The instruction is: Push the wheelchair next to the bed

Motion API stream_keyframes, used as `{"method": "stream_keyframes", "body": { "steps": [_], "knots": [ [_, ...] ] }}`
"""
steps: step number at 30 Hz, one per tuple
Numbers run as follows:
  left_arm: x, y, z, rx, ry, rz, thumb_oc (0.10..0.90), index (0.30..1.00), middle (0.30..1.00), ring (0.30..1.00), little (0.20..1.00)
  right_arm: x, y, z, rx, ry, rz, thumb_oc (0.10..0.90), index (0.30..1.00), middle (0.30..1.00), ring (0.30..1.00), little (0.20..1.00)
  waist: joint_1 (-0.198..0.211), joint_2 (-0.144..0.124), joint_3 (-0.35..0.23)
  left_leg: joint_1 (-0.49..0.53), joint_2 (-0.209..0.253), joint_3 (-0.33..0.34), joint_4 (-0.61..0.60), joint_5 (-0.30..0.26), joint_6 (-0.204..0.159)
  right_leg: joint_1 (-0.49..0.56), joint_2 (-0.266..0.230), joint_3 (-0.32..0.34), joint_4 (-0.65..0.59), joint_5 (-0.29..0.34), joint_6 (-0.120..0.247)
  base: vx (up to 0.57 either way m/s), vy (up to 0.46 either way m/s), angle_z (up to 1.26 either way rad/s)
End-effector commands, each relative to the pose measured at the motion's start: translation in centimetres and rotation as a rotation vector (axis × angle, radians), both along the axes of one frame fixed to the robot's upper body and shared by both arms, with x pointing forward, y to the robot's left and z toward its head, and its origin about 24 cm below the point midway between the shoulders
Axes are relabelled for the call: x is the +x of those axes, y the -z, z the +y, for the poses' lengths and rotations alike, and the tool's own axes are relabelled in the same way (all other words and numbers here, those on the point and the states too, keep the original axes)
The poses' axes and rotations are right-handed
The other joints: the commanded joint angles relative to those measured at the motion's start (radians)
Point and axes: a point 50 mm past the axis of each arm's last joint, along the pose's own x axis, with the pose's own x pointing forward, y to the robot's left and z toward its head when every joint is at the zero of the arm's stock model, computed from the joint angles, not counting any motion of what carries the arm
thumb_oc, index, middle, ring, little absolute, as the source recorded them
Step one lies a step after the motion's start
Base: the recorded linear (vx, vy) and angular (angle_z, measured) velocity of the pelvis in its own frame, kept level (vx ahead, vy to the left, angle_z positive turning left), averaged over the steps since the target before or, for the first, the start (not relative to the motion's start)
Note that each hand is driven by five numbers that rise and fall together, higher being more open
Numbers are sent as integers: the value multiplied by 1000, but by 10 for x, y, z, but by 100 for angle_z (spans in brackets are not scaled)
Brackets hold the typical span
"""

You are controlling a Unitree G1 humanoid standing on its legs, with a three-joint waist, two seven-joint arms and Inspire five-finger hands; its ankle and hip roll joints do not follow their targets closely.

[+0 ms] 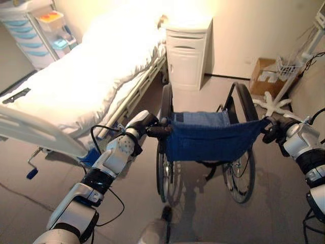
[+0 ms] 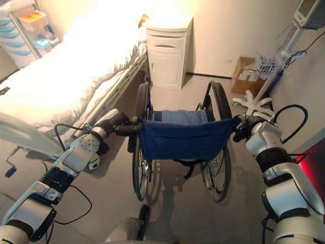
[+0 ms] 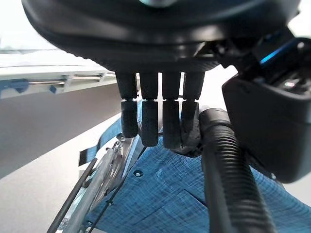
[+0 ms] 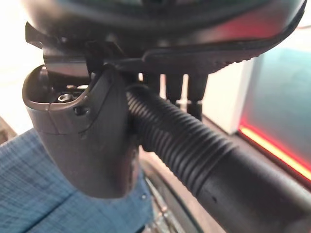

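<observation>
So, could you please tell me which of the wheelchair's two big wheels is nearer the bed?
The wheel on the robot's left, below the left hand; the other wheel is farther from the bed.

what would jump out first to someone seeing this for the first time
The wheelchair with its blue cloth back stands in the middle of the floor, seen from behind. The left hand and the right hand are each curled round one of its ribbed push handles. To the left lies the bed under white bedding, with a white cabinet at its far end by the wall.
</observation>
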Motion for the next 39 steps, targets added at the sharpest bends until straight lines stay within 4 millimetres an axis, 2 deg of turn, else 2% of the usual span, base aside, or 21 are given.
{"method": "stream_keyframes", "body": {
  "steps": [1,2,3,6,10,13,14,15,17,20,21,23,25,26,27,28,29,31,32,36,39],
  "knots": [
    [-3,23,71,234,-347,165,400,300,300,300,300,33,-17,130,210,-599,-114,400,300,300,300,300,24,-73,64,40,-97,33,-49,54,106,17,-35,132,115,11,52,383,202,-74],
    [-3,22,73,225,-337,165,400,300,300,300,300,31,-16,132,204,-606,-122,400,300,300,300,300,29,-93,55,53,-110,20,-20,7,134,10,-61,130,133,27,76,250,107,-48],
    [-3,23,73,222,-333,160,400,300,300,300,300,30,-15,133,212,-610,-127,400,300,300,300,300,31,-103,52,66,-113,18,-21,-8,148,0,-77,123,157,51,94,224,85,-34],
    [-1,22,69,236,-310,129,400,300,300,300,300,28,-13,137,234,-640,-166,400,300,300,300,300,44,-124,33,67,-125,-19,-25,-20,176,10,-108,129,258,85,125,221,91,21],
    [0,30,57,229,-297,117,400,300,300,300,300,23,-3,134,241,-653,-178,400,300,300,300,300,22,-128,16,80,-166,-72,-14,-51,204,-83,-118,181,388,196,133,249,99,21],
    [0,33,52,237,-291,116,400,300,300,300,300,25,-3,137,242,-653,-183,400,300,300,300,300,5,-119,26,119,-162,-93,-6,-72,200,-170,-150,174,355,206,123,288,-45,13],
    [0,32,51,237,-293,105,400,300,300,300,300,29,-11,143,242,-652,-196,400,300,300,300,300,-27,-101,51,208,-152,-120,-25,-110,197,-336,-174,162,291,234,118,371,-125,-17],
    [0,32,52,237,-293,104,400,300,300,300,300,30,-11,143,242,-651,-197,400,300,300,300,300,-30,-101,55,215,-154,-123,-25,-114,197,-342,-176,162,284,239,119,466,-184,-18],
    [2,29,50,233,-277,86,400,300,300,300,300,33,-18,149,246,-627,-199,400,300,300,300,300,-57,-112,74,280,-182,-162,-36,-161,202,-448,-194,187,120,321,141,430,-177,12],
    [7,19,46,234,-243,53,400,300,300,300,300,37,-32,151,237,-585,-194,400,300,300,300,300,-78,-106,88,318,-177,-202,-16,-200,200,-470,-176,202,-24,331,146,485,-251,56],
    [8,16,46,235,-237,43,400,300,300,300,300,38,-36,152,238,-576,-194,400,300,300,300,300,-79,-109,91,320,-178,-205,-5,-210,199,-473,-174,202,-27,332,145,415,-334,67],
    [10,11,45,247,-227,26,400,300,300,300,300,39,-41,153,231,-570,-195,400,300,300,300,300,-81,-114,96,321,-177,-204,12,-228,199,-467,-170,197,-21,330,143,246,-218,51],
    [11,9,41,237,-225,13,400,300,300,300,300,39,-41,152,256,-539,-182,400,300,300,300,300,-90,-132,87,308,-190,-203,66,-259,201,-439,-163,233,5,321,143,428,-244,62],
    [11,10,42,229,-227,33,400,300,300,300,300,38,-39,151,262,-536,-157,400,300,300,300,300,-100,-137,77,316,-174,-199,104,-288,186,-428,-172,237,94,305,139,515,-205,90],
    [12,12,41,231,-232,48,400,300,300,300,300,37,-37,147,263,-536,-146,400,300,300,300,300,-109,-139,73,334,-153,-185,108,-297,172,-417,-174,225,113,300,135,430,-153,92],
    [12,12,41,231,-234,50,400,300,300,300,300,37,-37,147,263,-536,-144,400,300,300,300,300,-110,-138,74,339,-149,-183,107,-298,170,-413,-173,222,114,298,134,396,-137,115],
    [13,15,37,225,-250,60,400,300,300,300,300,36,-35,140,262,-538,-141,400,300,300,300,300,-131,-139,67,376,-106,-161,89,-292,145,-397,-169,213,122,290,131,358,-143,99],
    [15,15,34,221,-257,60,400,300,300,300,300,36,-37,138,261,-536,-147,400,300,300,300,300,-142,-138,64,402,-83,-155,66,-287,132,-391,-165,205,121,284,130,292,-135,87],
    [19,13,28,219,-271,49,400,300,300,300,300,37,-42,138,259,-538,-167,400,300,300,300,300,-159,-136,56,436,-51,-142,20,-270,107,-393,-162,186,115,279,128,186,-117,68],
    [22,11,23,217,-297,45,400,300,300,300,300,39,-51,141,242,-560,-181,400,300,300,300,300,-175,-124,51,460,-26,-147,-18,-235,82,-392,-154,168,119,261,118,229,-142,55],
    [21,11,25,213,-322,47,400,300,300,300,300,40,-53,144,225,-582,-194,400,300,300,300,300,-183,-107,51,476,-15,-181,-6,-202,69,-402,-138,169,155,225,100,219,-124,12]
  ]
}}
